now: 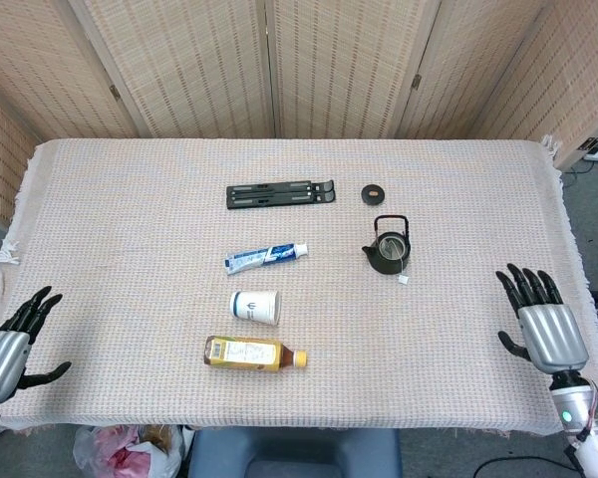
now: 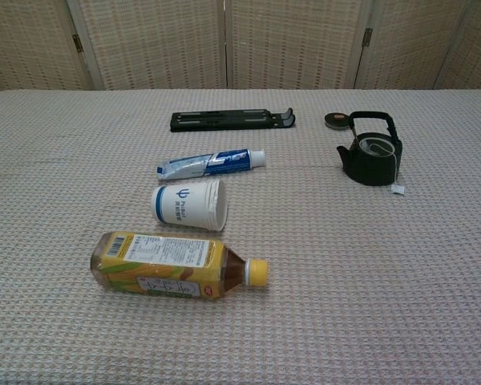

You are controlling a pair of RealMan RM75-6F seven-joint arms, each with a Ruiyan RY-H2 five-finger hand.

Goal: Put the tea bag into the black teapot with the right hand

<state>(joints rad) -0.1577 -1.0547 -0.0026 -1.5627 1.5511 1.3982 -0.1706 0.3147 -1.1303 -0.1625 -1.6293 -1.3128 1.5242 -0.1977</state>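
Here we see the small black cast-iron teapot (image 1: pixel 389 252) standing upright right of centre on the desk (image 1: pixel 130 199), which is covered with a beige woven cloth. The tea bag (image 2: pixel 377 146) lies inside the open pot, pale against the dark rim in the chest view, its string draped over the pot's right side and its small white paper tag (image 1: pixel 403 280) resting on the cloth just beside the base. The round black lid (image 1: pixel 373 192) sits apart, above the pot in the frame.

At the lower right edge of the head view we find the right robot hand (image 1: pixel 543 324), palm down, fingers spread and holding nothing, well apart from the teapot. The left robot hand (image 1: pixel 10 344) shows at the lower left, likewise spread and empty.

Left of the teapot we note a flat black folding stand (image 1: pixel 281 194), a blue-and-white toothpaste tube (image 1: pixel 266 257), a white paper cup (image 1: pixel 255 306) on its side and a yellow-labelled bottle of tea (image 1: pixel 253 354) lying down.
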